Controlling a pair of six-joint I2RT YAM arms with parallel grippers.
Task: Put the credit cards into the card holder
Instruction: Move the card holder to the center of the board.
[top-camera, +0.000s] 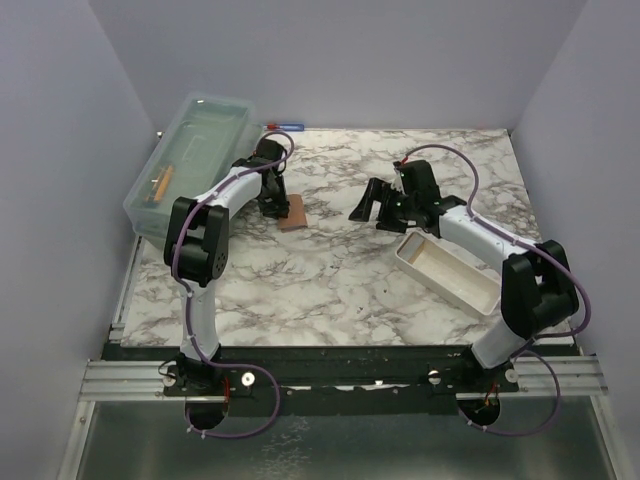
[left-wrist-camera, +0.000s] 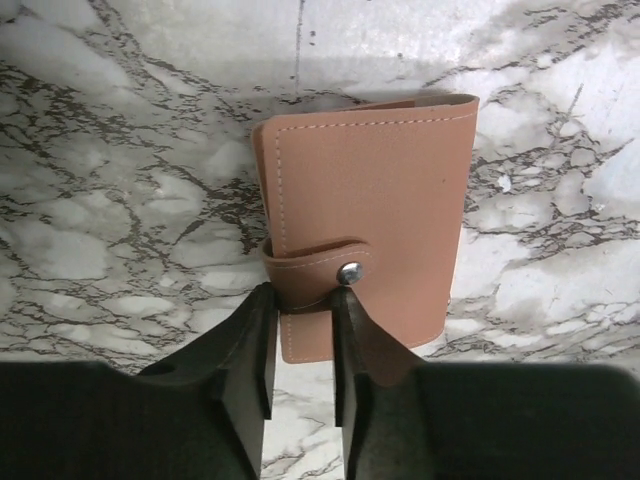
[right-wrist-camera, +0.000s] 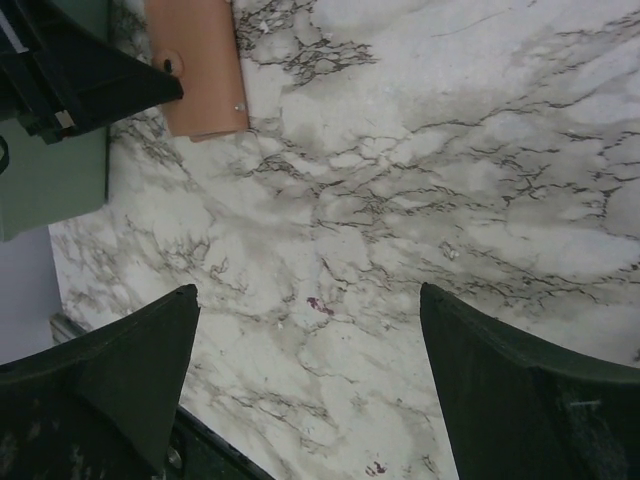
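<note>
The card holder (top-camera: 293, 212) (left-wrist-camera: 370, 200) is a reddish-brown leather wallet lying flat and snapped shut on the marble table, left of the middle. My left gripper (top-camera: 272, 206) (left-wrist-camera: 303, 298) is down at its left edge. The jaws are drawn in narrow on the snap strap (left-wrist-camera: 315, 272), with the fingertips (left-wrist-camera: 262, 300) touching the leather. My right gripper (top-camera: 372, 208) (right-wrist-camera: 310, 300) hovers open over bare marble to the right of the card holder (right-wrist-camera: 200, 70), nothing between its fingers. The credit cards show at the left end of the white tray.
A clear plastic lidded box (top-camera: 190, 160) stands at the back left, with an orange item inside. A long white tray (top-camera: 440, 285) lies at the right beside the right arm. A small red-and-blue item (top-camera: 285, 126) lies at the table's far edge.
</note>
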